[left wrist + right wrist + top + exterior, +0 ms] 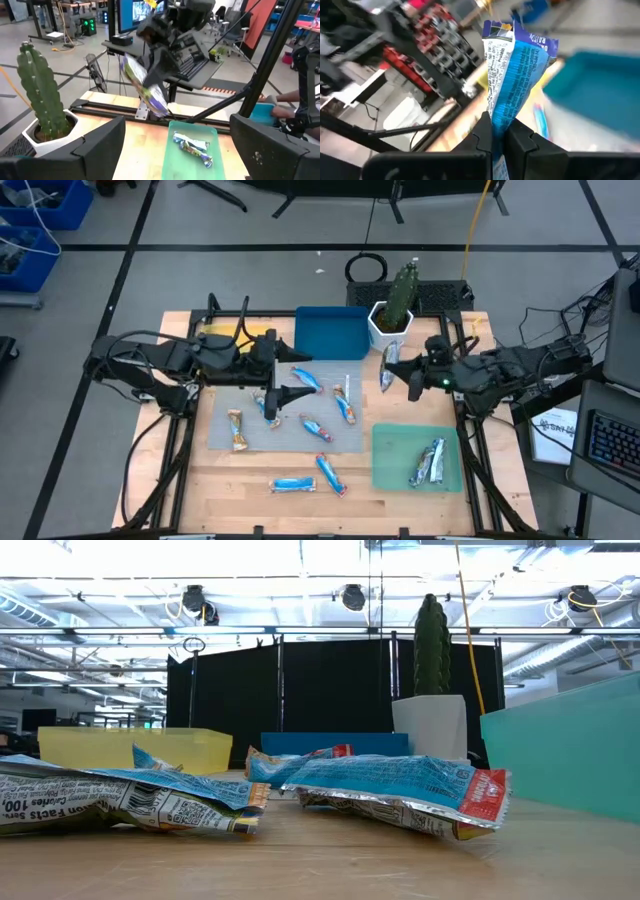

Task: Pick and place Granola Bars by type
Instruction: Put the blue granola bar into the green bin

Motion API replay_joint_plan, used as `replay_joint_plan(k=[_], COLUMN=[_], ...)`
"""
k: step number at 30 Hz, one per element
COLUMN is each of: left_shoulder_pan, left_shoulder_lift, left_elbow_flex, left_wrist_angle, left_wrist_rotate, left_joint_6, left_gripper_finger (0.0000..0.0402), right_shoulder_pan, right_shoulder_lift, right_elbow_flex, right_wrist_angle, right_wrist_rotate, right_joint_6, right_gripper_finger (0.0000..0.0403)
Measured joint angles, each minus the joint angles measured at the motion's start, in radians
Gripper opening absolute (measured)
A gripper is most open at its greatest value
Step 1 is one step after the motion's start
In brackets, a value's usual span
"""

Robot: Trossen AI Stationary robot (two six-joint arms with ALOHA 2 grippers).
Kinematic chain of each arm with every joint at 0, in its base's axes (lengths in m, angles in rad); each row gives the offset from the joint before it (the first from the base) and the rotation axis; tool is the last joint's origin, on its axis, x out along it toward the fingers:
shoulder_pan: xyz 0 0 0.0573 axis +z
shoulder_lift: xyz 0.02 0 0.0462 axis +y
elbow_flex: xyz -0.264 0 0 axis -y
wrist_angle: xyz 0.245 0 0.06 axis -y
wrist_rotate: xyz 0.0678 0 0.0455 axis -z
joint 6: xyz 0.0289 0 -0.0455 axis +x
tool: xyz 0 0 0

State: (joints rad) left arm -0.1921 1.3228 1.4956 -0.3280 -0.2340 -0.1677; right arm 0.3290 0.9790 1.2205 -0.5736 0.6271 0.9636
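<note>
Several shiny blue granola bars (317, 428) lie loose on a grey mat (225, 395) and on the wood in front of it; two show close up in the low view (400, 790). Two multicoloured bars (428, 463) lie in the green tray (390, 470). My right gripper (395, 373) is raised between the cactus pot and the green tray, shut on a blue-and-silver bar (387, 368). My left gripper (295, 373) hovers wide open over the mat's far part, facing right, touching nothing; its fingers (100, 145) frame the left wrist view. My right gripper (499, 132) pinches the middle of the bar's wrapper (498, 117) between its two fingers. One end of the bar (517, 55) sticks out past the fingertips. In the left wrist view the bar (145, 87) is held tilted across the gripper's fingertips, lifted clear of the table.
A blue tray (330, 330) sits at the far edge, with a cactus in a white pot (392, 315) to its right. A yellow tray (130, 748) stands far left, mostly hidden under the left arm in the high view. Bare wood lies along the near edge.
</note>
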Motion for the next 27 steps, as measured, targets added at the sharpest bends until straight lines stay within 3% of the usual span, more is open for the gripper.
replay_joint_plan(k=[4,12,27], left_shoulder_pan=[0.000,-0.001,0.000], left_shoulder_lift=[0.000,-0.009,-0.073], left_elbow_flex=[0.000,-0.001,0.000], left_wrist_angle=[-0.017,-0.058,-0.155], left_wrist_rotate=[0.000,0.002,0.005], left_joint_6=[-0.001,-0.024,-0.019], left_gripper_finger=[0.0356,0.0359,0.0351], right_shoulder_pan=[0.013,0.114,0.339], right_shoulder_lift=[0.019,0.081,0.336], right_elbow_flex=[0.000,0.000,0.001], right_wrist_angle=[-0.085,-0.228,-0.417], right_wrist_rotate=[-0.054,-0.053,-0.055], right_joint_6=[0.173,0.471,0.994], right_gripper_finger=[0.0009,0.0008,0.0008])
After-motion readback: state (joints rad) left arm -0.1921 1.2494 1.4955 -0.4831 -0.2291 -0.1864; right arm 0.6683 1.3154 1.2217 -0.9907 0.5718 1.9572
